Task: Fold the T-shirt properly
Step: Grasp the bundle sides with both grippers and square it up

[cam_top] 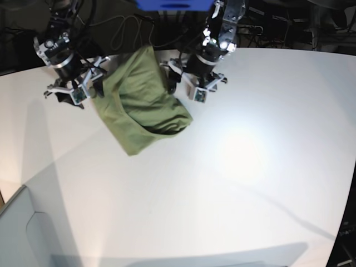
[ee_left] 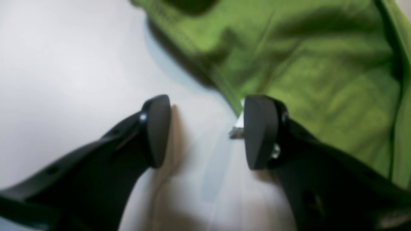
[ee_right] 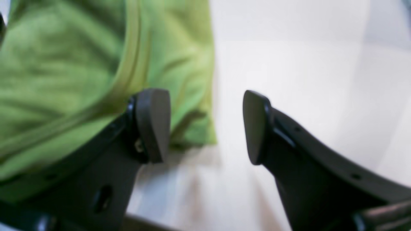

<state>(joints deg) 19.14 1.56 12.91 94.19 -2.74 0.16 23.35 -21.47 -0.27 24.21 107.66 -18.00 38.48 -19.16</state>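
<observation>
The green T-shirt [cam_top: 142, 105] lies crumpled and partly folded on the white table [cam_top: 250, 167], near its back edge. My left gripper [cam_top: 184, 89] stands at the shirt's right side. In the left wrist view the left gripper [ee_left: 208, 131] is open over bare table, one finger [ee_left: 260, 131] over the hem of the T-shirt [ee_left: 305, 64], beside a small white tag [ee_left: 239, 122]. My right gripper [cam_top: 88, 94] is at the shirt's left side. In the right wrist view the right gripper [ee_right: 205, 126] is open, and a corner of the T-shirt [ee_right: 80, 64] reaches between its fingers. Neither holds the cloth.
A blue object [cam_top: 175, 4] and loose cables [cam_top: 119, 33] sit behind the table's back edge. The table's front left edge runs past a pale grey panel [cam_top: 22, 233]. White tabletop stretches to the right and front of the shirt.
</observation>
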